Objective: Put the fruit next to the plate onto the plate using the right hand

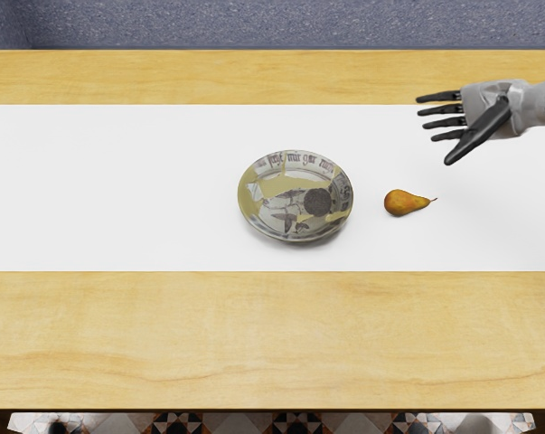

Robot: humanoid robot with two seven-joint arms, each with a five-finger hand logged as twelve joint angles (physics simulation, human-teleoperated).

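Wooden table (254,344) bears a patterned plate (248,201) beside a golden-brown stemmed pear (405,202); right hand (469,112) hovers spread.

Item 1: table (272,344), spanning the view from left to right.
Item 2: runner (118,190), lying along the table's middle, with bare tabletop before and behind it.
Item 3: plate (295,156), on the runner, near the centre.
Item 4: pear (404,202), on its side on the runner, just right of the plate and apart from it, with its stem end pointing away from the plate.
Item 5: right hand (471,113), entering from the right edge, over the runner's far edge, behind and to the right of the pear, well apart from it.
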